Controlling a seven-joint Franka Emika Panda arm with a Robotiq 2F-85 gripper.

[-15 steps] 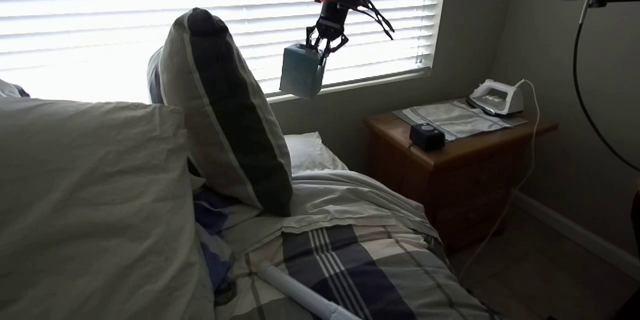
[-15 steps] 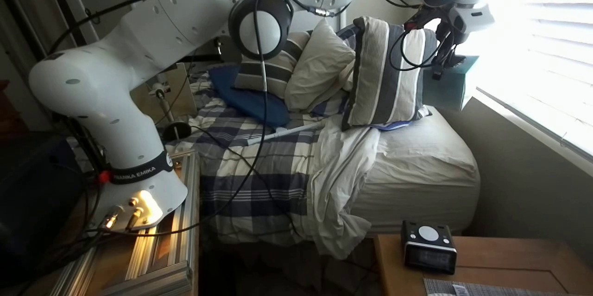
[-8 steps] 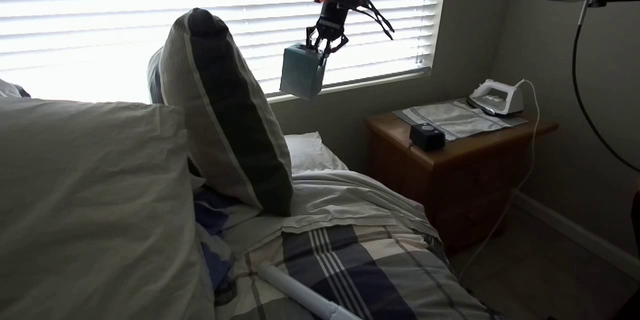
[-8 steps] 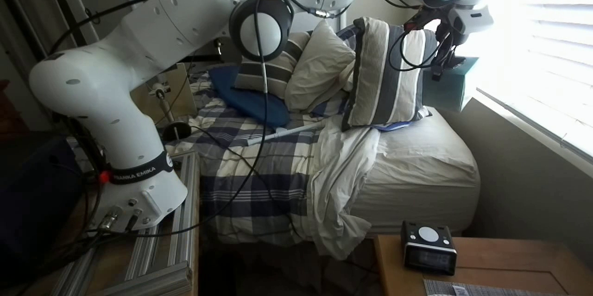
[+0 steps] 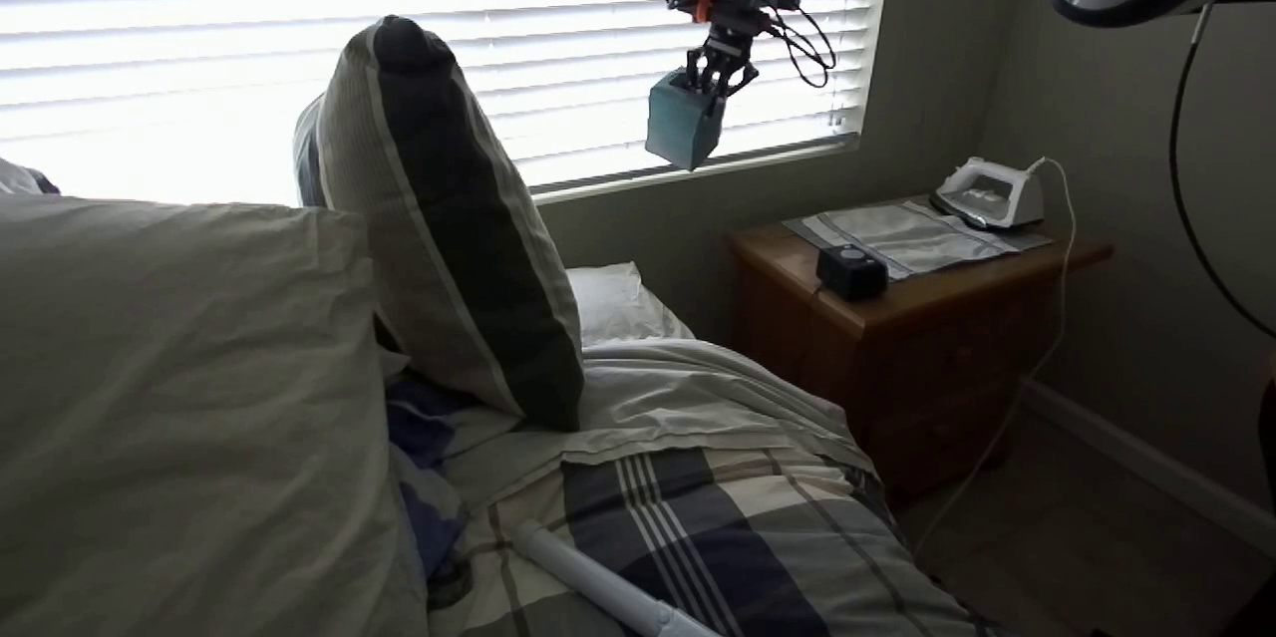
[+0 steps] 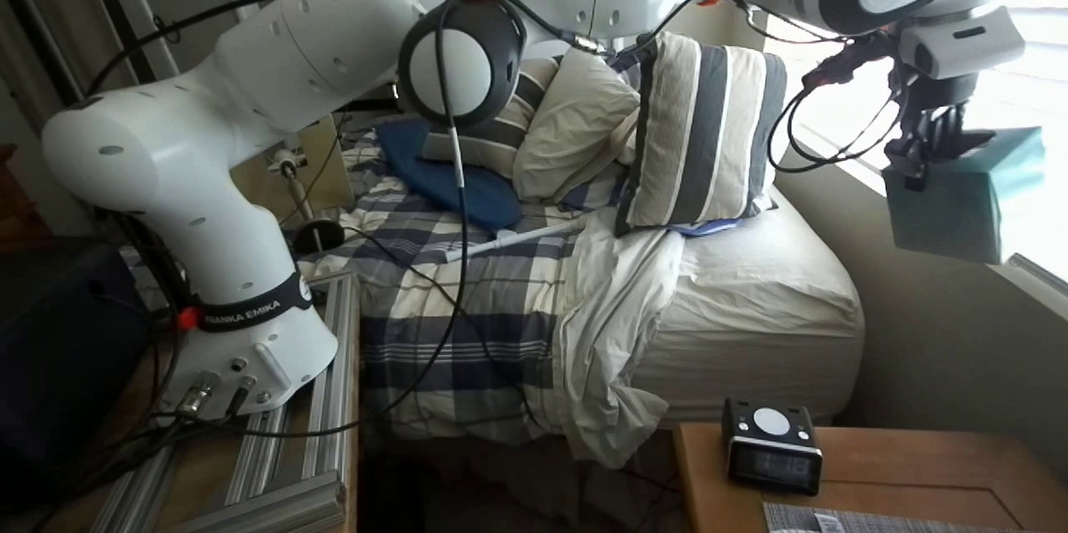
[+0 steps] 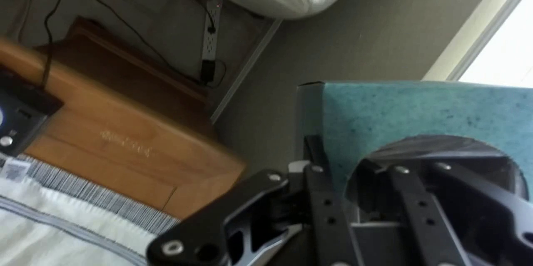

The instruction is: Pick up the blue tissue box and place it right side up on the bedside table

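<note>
End effector (image 5: pixel 704 95) tight on tissue box (image 6: pixel 939 218); clock (image 6: pixel 773 454), iron (image 5: pixel 1021 200) atop bedside table (image 6: pixel 909 456)

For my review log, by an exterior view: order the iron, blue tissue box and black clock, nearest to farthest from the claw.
1. Blue tissue box, held in the claw.
2. Black clock, on the bedside table, nearer the bed.
3. Iron, on the table's side away from the bed.

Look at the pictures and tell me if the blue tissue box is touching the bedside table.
Apart. In an exterior view, the blue tissue box hangs in the air, higher than the bedside table, with wall showing between them.
</note>
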